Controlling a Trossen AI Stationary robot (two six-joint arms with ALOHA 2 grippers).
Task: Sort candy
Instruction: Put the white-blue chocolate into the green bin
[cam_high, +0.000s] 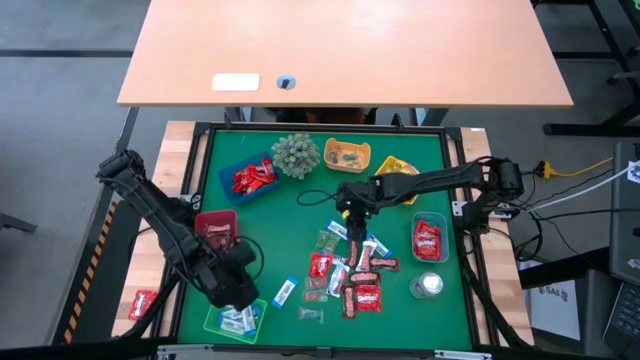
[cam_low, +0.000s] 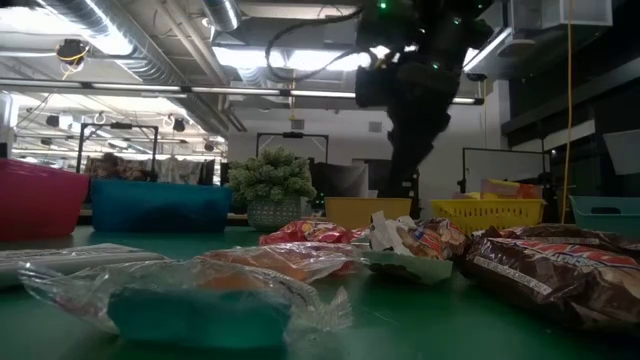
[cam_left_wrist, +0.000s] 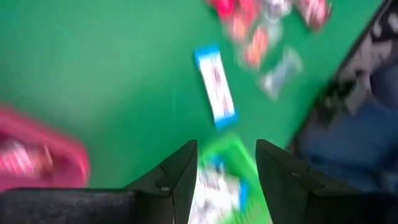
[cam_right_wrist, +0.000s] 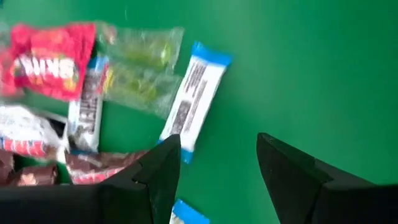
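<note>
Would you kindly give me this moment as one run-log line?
left pincer: open over green tray | right pincer: open, empty, above blue-white candy | candy pile: unsorted on mat

Workshop hall (exposed ceiling ducts (cam_low: 130, 30), strip lights (cam_low: 250, 55))

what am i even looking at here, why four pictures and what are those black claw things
It is a two-armed robot sorting candy on a green table. One camera looks straight down, one sits at table height, and one rides on each wrist. The black claws are grippers. The left gripper hangs open over a green tray with blue-white candy in it, holding nothing. The right gripper is open above the candy pile, also holding nothing. Other trays and a plant stand around.
</note>
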